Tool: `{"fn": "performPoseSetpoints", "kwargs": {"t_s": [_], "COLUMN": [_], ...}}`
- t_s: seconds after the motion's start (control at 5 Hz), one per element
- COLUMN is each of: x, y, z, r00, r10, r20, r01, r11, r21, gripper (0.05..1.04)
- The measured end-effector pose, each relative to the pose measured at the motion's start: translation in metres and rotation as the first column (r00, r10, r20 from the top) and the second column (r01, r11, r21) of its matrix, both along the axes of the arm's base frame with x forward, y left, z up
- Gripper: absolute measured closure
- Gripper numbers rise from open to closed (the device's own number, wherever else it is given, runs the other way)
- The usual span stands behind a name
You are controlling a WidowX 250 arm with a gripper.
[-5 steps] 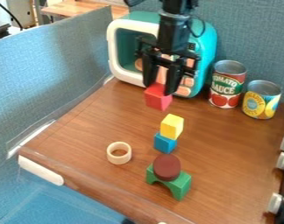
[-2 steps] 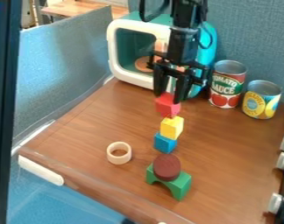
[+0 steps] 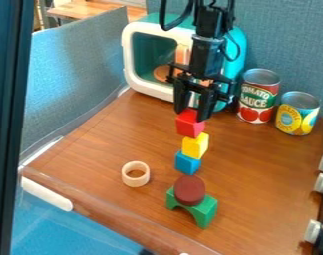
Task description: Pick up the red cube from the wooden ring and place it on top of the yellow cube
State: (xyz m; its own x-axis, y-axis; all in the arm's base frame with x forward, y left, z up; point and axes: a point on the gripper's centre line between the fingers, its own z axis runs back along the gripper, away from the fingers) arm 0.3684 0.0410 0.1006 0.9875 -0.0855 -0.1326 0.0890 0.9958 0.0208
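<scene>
The gripper (image 3: 193,115) hangs over the middle of the table, in front of the toy oven, its fingers closed on the sides of a red block (image 3: 190,124). Directly beneath is a yellow block (image 3: 195,145); the red one's lower edge meets its top in the view, and I cannot tell whether they touch. The yellow block rests on a blue block (image 3: 187,163). Nearer the front, a dark red round piece (image 3: 189,191) sits on a green arch block (image 3: 203,211). Left of these lies a pale wooden ring (image 3: 135,174).
Behind the gripper stands a teal and white toy oven (image 3: 149,89). To its right are a tomato sauce can (image 3: 258,96) and a yellow-labelled can (image 3: 297,113). White knobs (image 3: 314,231) line the right edge, and a dark upright post (image 3: 11,129) crosses the left side.
The gripper has carried the red block rightward and then down, bringing it over the yellow block. A dark post has come into view at the left. The other blocks have stayed put.
</scene>
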Motion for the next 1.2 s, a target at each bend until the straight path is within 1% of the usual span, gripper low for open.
{"fn": "performPoseSetpoints", "kwargs": {"t_s": [0.2,0.6,0.8,1.0,1.2], "x": [0.0,0.006,0.007,0.007,0.006], "y": [-0.001,-0.014,-0.015,-0.012,-0.005], "z": [-0.006,-0.01,-0.008,-0.009,-0.009], "r00": [1.0,1.0,1.0,1.0,0.999], "r10": [0.003,-0.019,-0.014,0.005,0.032], "r20": [-0.016,-0.018,-0.016,-0.023,-0.026], "r01": [-0.003,0.019,0.014,-0.005,-0.031], "r11": [1.0,1.0,1.0,1.0,0.999], "r21": [-0.002,0.014,0.017,0.03,0.023], "gripper": [0.552,0.552,0.552,0.552,0.552]}}
